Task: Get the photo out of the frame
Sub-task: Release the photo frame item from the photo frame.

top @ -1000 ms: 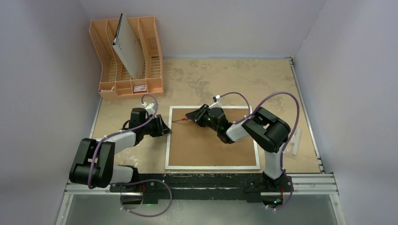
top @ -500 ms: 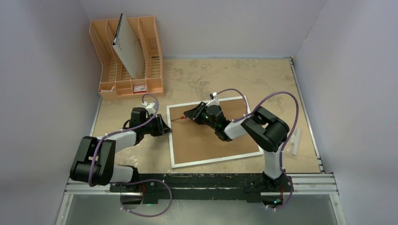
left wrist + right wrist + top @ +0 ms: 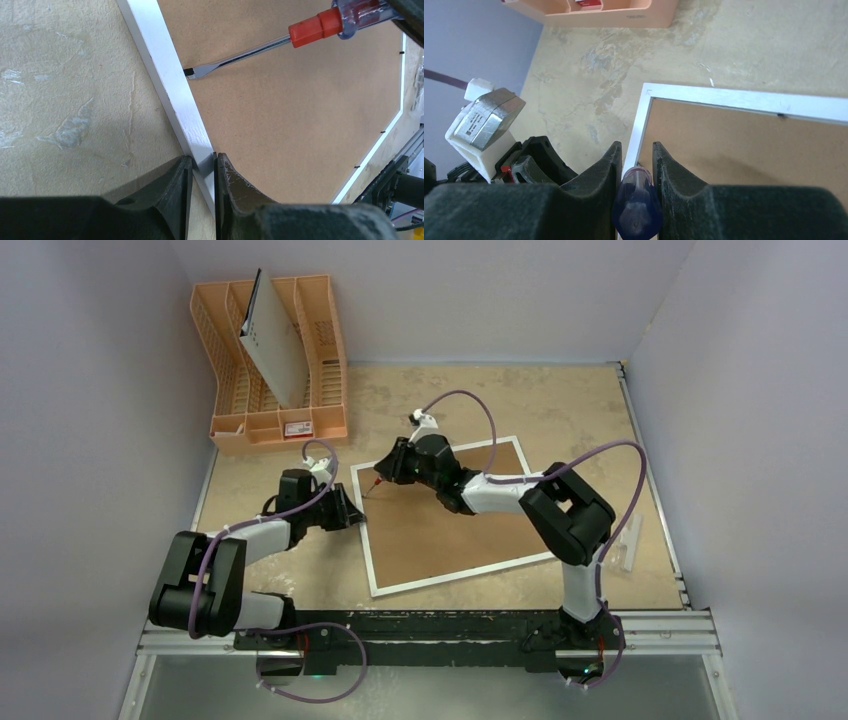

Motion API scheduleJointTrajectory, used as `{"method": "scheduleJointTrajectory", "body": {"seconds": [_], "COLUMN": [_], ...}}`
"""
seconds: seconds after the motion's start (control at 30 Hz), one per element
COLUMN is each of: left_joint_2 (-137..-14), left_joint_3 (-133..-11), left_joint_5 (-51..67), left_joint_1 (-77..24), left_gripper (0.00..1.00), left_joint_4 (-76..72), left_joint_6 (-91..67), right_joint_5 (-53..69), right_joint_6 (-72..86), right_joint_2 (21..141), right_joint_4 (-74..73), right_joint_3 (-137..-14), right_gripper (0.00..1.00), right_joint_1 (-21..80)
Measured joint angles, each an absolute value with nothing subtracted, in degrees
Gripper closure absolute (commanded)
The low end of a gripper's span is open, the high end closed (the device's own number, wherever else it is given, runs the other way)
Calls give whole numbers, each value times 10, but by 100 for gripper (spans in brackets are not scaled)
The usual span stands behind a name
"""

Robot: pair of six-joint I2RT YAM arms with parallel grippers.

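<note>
A: What lies around the frame (image 3: 450, 515)?
B: It sits brown back up, askew, mid-picture from above. An orange rack (image 3: 325, 360) holding a holed board (image 3: 272, 350) stands upper left.
A: Grippers?
B: The left gripper (image 3: 203, 162) narrowly pinches the white border. The right gripper (image 3: 636, 150) clasps a screwdriver (image 3: 320, 25), its tip at that border.
A: The photo?
B: Hidden. The rack's red label (image 3: 297, 427) is unreadable.
</note>
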State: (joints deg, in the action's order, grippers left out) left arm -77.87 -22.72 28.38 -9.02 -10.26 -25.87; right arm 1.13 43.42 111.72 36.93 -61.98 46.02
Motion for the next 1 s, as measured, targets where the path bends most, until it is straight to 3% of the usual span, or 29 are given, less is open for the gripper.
{"method": "scheduleJointTrajectory", "body": {"seconds": [0.3, 1.0], "left_joint_2": [-777, -757], "left_joint_3": [-227, -227], "left_joint_5": [282, 261], "left_joint_1": [-90, -91], "left_gripper": [87, 86], "left_joint_4": [-101, -75], "left_joint_6": [-259, -259], "right_joint_5": [-37, -214], "right_joint_6": [333, 257], "right_joint_2": [1117, 1135], "right_joint_4": [294, 206], "right_joint_3": [-684, -760], "right_gripper": [100, 100], "right_joint_1": [503, 603]}}
